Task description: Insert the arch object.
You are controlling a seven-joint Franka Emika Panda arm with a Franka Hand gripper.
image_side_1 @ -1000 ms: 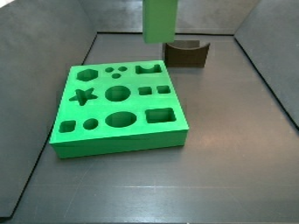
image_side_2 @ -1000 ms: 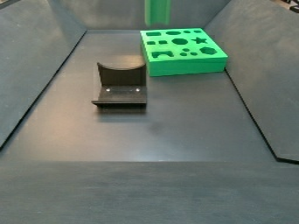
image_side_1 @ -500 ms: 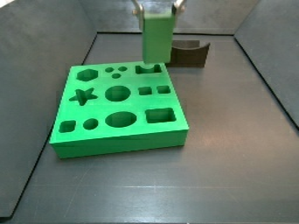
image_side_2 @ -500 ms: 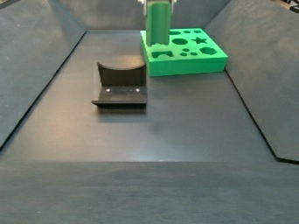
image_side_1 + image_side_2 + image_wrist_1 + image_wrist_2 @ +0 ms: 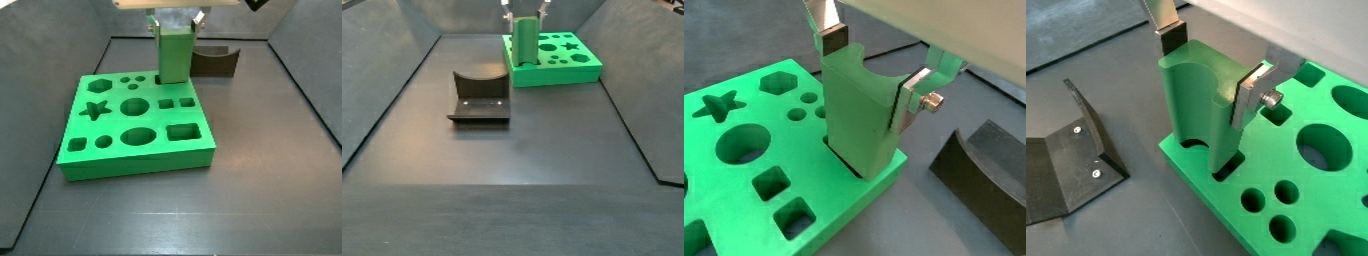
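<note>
Green arch object (image 5: 861, 110) stands upright, its lower end just over a hole of the holed board (image 5: 134, 122). Clamped on its top, the hand (image 5: 875, 62) grips it between silver fingers (image 5: 1256, 88).

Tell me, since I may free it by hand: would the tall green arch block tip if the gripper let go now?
It might. The arch object stands upright with its foot not yet in a hole of the board, so no walls steady it. It looks rigid. The gripper clamps its smooth top faces, so it might slip under a hard pull.
</note>
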